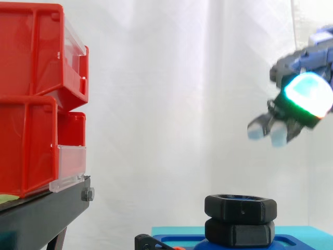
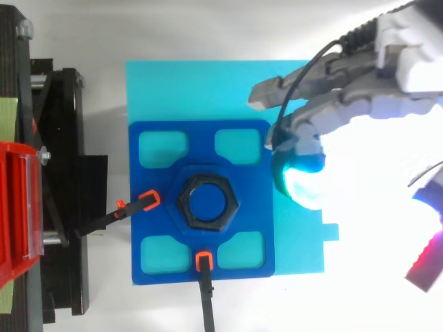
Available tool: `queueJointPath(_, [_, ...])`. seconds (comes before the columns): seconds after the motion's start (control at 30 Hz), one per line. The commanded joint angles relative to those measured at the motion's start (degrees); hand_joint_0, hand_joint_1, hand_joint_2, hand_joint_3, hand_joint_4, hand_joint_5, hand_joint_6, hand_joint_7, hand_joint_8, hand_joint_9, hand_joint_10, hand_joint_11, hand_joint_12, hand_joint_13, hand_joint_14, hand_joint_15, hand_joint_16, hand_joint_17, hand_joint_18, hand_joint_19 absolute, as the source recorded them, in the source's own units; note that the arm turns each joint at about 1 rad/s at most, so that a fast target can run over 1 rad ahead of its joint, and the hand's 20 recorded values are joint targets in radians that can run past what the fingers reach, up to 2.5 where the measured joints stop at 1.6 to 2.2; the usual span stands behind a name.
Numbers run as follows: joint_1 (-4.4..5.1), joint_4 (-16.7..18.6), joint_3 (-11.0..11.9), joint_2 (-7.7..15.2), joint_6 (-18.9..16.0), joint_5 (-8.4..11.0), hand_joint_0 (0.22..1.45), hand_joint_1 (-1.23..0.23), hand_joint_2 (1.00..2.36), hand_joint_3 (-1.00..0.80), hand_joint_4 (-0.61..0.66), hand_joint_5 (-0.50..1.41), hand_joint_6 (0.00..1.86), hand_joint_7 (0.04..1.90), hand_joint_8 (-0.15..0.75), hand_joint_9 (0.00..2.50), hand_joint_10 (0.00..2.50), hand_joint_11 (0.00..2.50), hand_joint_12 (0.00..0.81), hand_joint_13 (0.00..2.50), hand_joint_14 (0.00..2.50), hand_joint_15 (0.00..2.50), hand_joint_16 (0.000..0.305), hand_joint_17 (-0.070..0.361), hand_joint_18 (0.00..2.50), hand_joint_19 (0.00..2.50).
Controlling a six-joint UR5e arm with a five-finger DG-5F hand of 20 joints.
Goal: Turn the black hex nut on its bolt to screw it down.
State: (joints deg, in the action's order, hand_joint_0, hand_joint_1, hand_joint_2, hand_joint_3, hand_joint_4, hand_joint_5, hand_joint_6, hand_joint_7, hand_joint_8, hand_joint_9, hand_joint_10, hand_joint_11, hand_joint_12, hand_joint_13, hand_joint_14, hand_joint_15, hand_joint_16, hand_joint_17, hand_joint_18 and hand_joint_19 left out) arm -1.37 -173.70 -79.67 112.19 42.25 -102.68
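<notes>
Black hex nut (image 2: 207, 201) sits on clamped blue plate (image 2: 163, 181), likely to stop slipping; hand (image 1: 304, 96) hovers above-right, fingers loosely spread, empty.

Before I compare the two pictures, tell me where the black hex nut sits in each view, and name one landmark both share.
Side view: the black hex nut sits at the bottom, right of centre, stacked on a second black hex piece.
Top view: the nut lies near the middle, seen as a hexagonal ring.
Shared landmark: the blue plastic plate beneath it.
</notes>
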Motion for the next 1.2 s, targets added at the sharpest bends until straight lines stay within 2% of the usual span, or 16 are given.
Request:
queueJointPath(0.0, [-0.21, -2.43, 0.13, -2.68, 0.12, 0.02, 0.49, -0.38, 1.0, -0.5, 0.31, -0.14, 0.5, 1.1, 0.318, 0.62, 0.0, 0.15, 0.376, 0.29, 0.0, 0.0, 0.055, 0.123, 0.34, 0.19])
queueJointPath(0.07, [-0.39, -4.36, 0.04, -2.94, 0.38, -0.06, 0.49, -0.38, 1.0, -0.5, 0.31, -0.14, 0.5, 1.1, 0.318, 0.62, 0.0, 0.15, 0.375, 0.29, 0.0, 0.0, 0.055, 0.123, 0.34, 0.2])
queueJointPath(0.17, [-1.09, -11.39, 0.04, -3.12, 1.61, -1.65, 0.49, -0.38, 1.0, -0.5, 0.31, -0.13, 0.5, 1.1, 0.318, 0.62, 0.0, 0.16, 0.375, 0.29, 0.0, 0.0, 0.054, 0.122, 0.35, 0.19])
queueJointPath(0.23, [-1.18, -12.18, 0.04, -3.12, 2.05, -2.0, 0.49, -0.38, 1.0, -0.5, 0.31, -0.13, 0.5, 1.1, 0.317, 0.63, 0.0, 0.16, 0.374, 0.29, 0.0, 0.0, 0.054, 0.122, 0.35, 0.19])
queueJointPath(0.3, [-1.7, -14.47, -0.14, -3.12, 4.42, -3.4, 0.5, -0.38, 1.0, -0.5, 0.31, -0.13, 0.5, 1.1, 0.317, 0.63, 0.0, 0.15, 0.374, 0.29, 0.0, 0.0, 0.054, 0.121, 0.34, 0.2])
queueJointPath(0.37, [-1.88, -14.29, -1.19, -3.12, 4.6, -3.67, 0.5, -0.38, 1.0, -0.5, 0.31, -0.13, 0.5, 1.1, 0.315, 0.63, 0.0, 0.16, 0.374, 0.29, 0.0, 0.0, 0.054, 0.121, 0.35, 0.2])
queueJointPath(0.43, [-2.06, -12.36, -3.39, -3.12, 4.42, -3.93, 0.5, -0.38, 1.0, -0.5, 0.31, -0.13, 0.5, 1.1, 0.315, 0.63, 0.0, 0.16, 0.373, 0.29, 0.0, 0.0, 0.054, 0.121, 0.35, 0.2])
queueJointPath(0.5, [-2.06, -9.99, -4.27, -3.12, 3.9, -3.93, 0.5, -0.38, 1.0, -0.5, 0.31, -0.13, 0.5, 1.1, 0.316, 0.63, 0.0, 0.16, 0.373, 0.29, 0.0, 0.0, 0.054, 0.12, 0.35, 0.2])
queueJointPath(0.53, [-2.06, -7.17, -4.88, -3.12, 2.49, -3.67, 0.5, -0.38, 1.0, -0.5, 0.31, -0.13, 0.5, 1.1, 0.316, 0.63, 0.0, 0.16, 0.373, 0.29, 0.0, 0.0, 0.054, 0.12, 0.35, 0.19])
queueJointPath(0.57, [-2.06, -6.47, -4.97, -3.12, 1.87, -3.58, 0.5, -0.38, 1.0, -0.5, 0.31, -0.13, 0.5, 1.1, 0.317, 0.63, 0.0, 0.16, 0.373, 0.29, 0.0, 0.0, 0.053, 0.12, 0.35, 0.19])
queueJointPath(0.6, [-1.79, -5.77, -4.97, -3.12, -0.94, -3.23, 0.5, -0.38, 1.0, -0.5, 0.31, -0.13, 0.5, 1.1, 0.315, 0.63, 0.0, 0.16, 0.372, 0.29, 0.0, 0.0, 0.053, 0.12, 0.35, 0.19])
queueJointPath(0.67, [-1.44, -5.15, -4.97, -3.12, -4.28, -1.91, 0.5, -0.38, 1.0, -0.5, 0.31, -0.13, 0.5, 1.1, 0.314, 0.63, 0.0, 0.16, 0.372, 0.29, 0.0, 0.0, 0.053, 0.12, 0.35, 0.2])
queueJointPath(0.87, [-1.0, -0.93, -4.97, -3.12, -4.54, 0.73, 0.5, -0.38, 1.0, -0.5, 0.3, -0.13, 0.5, 1.09, 0.313, 0.63, 0.0, 0.16, 0.371, 0.3, 0.0, 0.0, 0.053, 0.119, 0.35, 0.2])
queueJointPath(1.07, [-0.83, 2.49, -4.97, -3.03, -4.63, 0.99, 0.51, -0.39, 1.0, -0.5, 0.3, -0.14, 0.5, 1.09, 0.311, 0.64, 0.0, 0.16, 0.37, 0.3, 0.0, 0.0, 0.053, 0.118, 0.35, 0.19])
queueJointPath(1.17, [-0.83, 2.85, -4.97, -3.12, -4.63, 0.99, 0.51, -0.39, 1.0, -0.5, 0.3, -0.14, 0.5, 1.09, 0.312, 0.64, 0.0, 0.16, 0.369, 0.3, 0.0, 0.0, 0.053, 0.118, 0.35, 0.19])
